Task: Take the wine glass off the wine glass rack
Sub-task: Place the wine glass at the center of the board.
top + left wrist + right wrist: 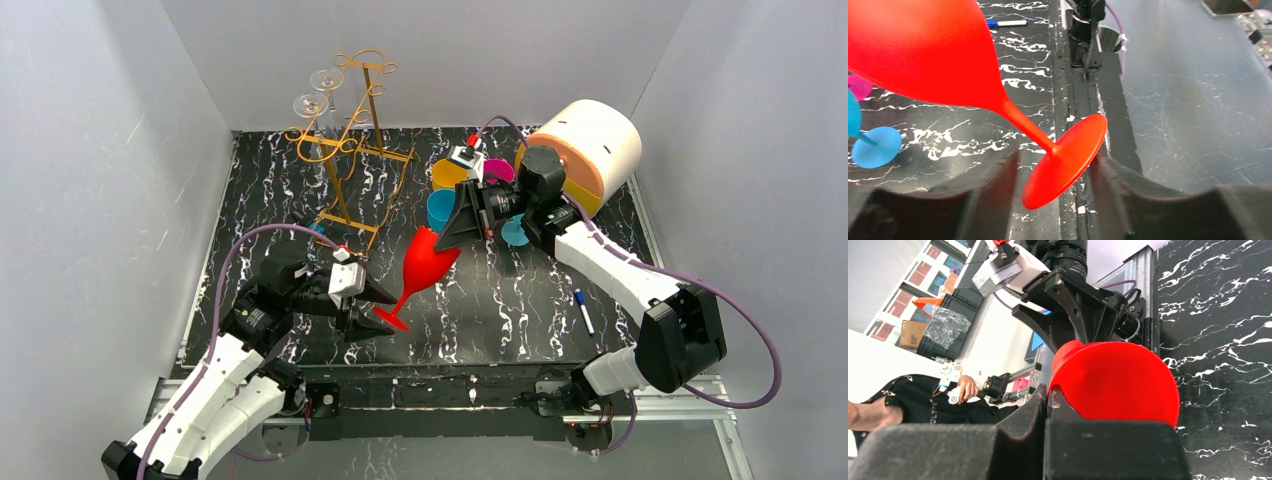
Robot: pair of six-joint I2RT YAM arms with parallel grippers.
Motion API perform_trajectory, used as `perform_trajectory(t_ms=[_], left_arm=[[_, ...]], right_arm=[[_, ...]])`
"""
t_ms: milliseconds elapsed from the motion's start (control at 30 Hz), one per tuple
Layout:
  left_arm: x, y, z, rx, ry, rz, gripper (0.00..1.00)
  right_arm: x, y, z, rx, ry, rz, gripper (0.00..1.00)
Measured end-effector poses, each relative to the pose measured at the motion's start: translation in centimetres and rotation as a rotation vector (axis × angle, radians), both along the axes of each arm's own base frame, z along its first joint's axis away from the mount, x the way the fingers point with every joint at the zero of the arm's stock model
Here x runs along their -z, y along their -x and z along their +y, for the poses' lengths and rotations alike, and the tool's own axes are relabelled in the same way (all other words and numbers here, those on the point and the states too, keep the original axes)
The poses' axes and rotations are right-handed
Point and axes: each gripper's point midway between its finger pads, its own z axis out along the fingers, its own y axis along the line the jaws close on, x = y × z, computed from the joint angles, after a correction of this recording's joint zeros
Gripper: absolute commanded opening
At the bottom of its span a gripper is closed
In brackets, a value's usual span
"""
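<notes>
Red wine glass (428, 262) hangs tilted over the table (500, 310), clear of the wine glass rack (352, 148) at rear left. Right wrist view alone shows the right gripper (1048, 400) clenched on the bowl rim. Left wrist view shows the left gripper (1055, 162) open around the foot, with the bowl cut off.

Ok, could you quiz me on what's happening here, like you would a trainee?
1. True or false: the red wine glass stands upright on the table.
2. Which lies between the left fingers? A) its bowl B) its foot C) a pen
3. Fill in: the clear glasses are on the golden wire ___.
Key: 1 false, it is tilted in the air; 2 B; 3 rack.
</notes>
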Motion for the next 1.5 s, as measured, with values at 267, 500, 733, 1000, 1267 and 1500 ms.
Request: perform_trajectory(t_ms=[267,500,733,1000,1267,1500], left_arm=[[-0.7,-1.0,0.7,-0.121,-0.002,-0.045,0.98],[-0.6,-4.0,2.0,-0.356,-0.036,-0.045,0.98],[0.3,-8.3,4.6,-0.675,-0.091,-0.004,0.98],[-0.5,-10.9,8.1,-0.948,-0.087,-0.036,0.98],[-0.7,-12.9,11.6,-1.179,-0.122,-0.062,0.98],[0.0,-13.9,15.2,-1.393,-0.175,-0.061,0.98]], right_arm=[[2.1,-1.0,0.4,0.069,0.054,0.008,0.01],[3.7,-2.8,0.8,0.196,0.132,-0.031,0.01],[6.3,-5.5,-0.1,0.405,0.304,-0.115,0.01],[10.7,-8.0,-4.0,0.627,0.656,-0.230,0.01],[12.5,-10.3,-8.3,0.811,0.862,-0.335,0.01],[13.2,-13.3,-10.1,0.971,0.947,-0.386,0.01]])
